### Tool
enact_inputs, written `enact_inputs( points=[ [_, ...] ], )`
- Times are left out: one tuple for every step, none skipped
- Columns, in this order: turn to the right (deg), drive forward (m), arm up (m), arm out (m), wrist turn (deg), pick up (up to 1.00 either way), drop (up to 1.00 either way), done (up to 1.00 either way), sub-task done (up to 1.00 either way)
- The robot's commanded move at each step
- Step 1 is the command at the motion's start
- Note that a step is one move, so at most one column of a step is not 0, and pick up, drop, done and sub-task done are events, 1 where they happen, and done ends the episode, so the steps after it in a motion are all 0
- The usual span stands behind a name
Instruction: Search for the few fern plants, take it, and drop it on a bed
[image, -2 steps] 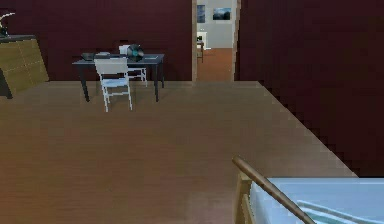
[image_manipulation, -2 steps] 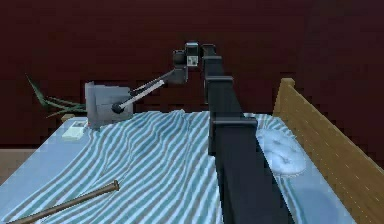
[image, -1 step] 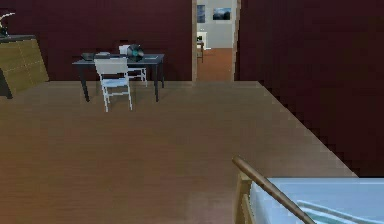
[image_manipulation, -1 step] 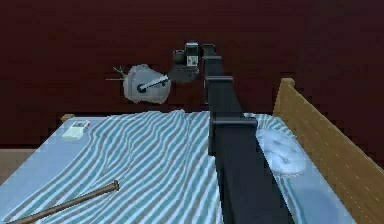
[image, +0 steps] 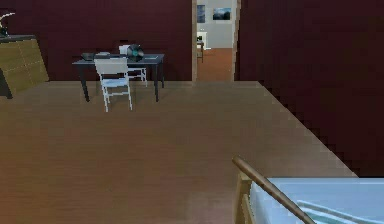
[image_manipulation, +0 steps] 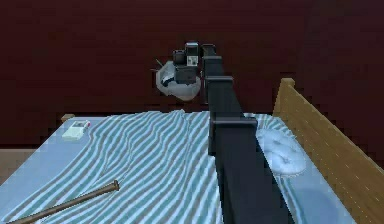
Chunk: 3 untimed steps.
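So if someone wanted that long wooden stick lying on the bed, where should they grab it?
Probably the stick is best gripped around its thin middle, straight down from above: it lies flat on the bed, so only its top and sides are exposed.

Bed (image_manipulation: 150, 150) with a blue-and-white striped cover and wooden headboard (image_manipulation: 322, 135). A pillow (image_manipulation: 283, 155) lies by the headboard, a small white box (image_manipulation: 75, 127) at the far corner, a wooden stick (image_manipulation: 72, 204) near the front edge.
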Motion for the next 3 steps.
enact_inputs(
  points=[
    [0.0,0.00,-0.30,0.00,0.0,0.00,0.00,0.00,0.00],
    [0.0,0.00,-0.32,0.00,0.0,0.00,0.00,0.00,0.00],
    [0.0,0.00,0.00,0.00,0.0,0.00,1.00,0.00,0.00]
  ],
)
